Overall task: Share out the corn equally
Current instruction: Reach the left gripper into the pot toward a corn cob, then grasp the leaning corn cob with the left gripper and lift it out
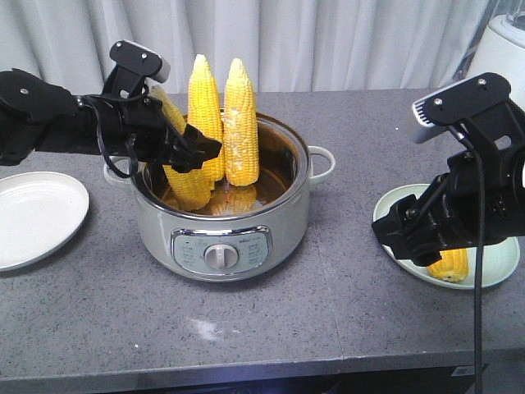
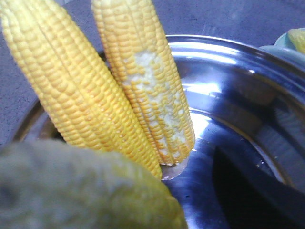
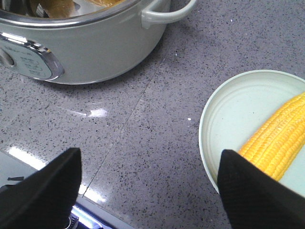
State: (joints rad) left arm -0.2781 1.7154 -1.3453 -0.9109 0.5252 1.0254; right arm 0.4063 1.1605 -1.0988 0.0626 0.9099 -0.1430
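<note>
A pale green electric pot (image 1: pixel 279 238) stands mid-table with three cobs of corn in it. Two stand upright against its far side: a plain yellow one (image 1: pixel 205 107) (image 2: pixel 71 90) and one with whitish patches (image 1: pixel 240 123) (image 2: pixel 147 81). My left gripper (image 1: pixel 195 154) reaches in from the left and is shut on the third cob (image 1: pixel 182 176), which fills the lower left of the left wrist view as a blur (image 2: pixel 86 191). A fourth cob (image 1: pixel 451 264) (image 3: pixel 276 138) lies on the right plate (image 1: pixel 500 267) (image 3: pixel 228 114). My right gripper (image 1: pixel 408 238) (image 3: pixel 150 191) hovers open at that plate's left rim, holding nothing.
A white plate (image 1: pixel 37 213) with nothing on it lies at the left table edge. The pot's handle (image 1: pixel 324 162) sticks out to the right. A white appliance (image 1: pixel 504 45) stands at the back right. The table's front edge runs well in front of my right gripper.
</note>
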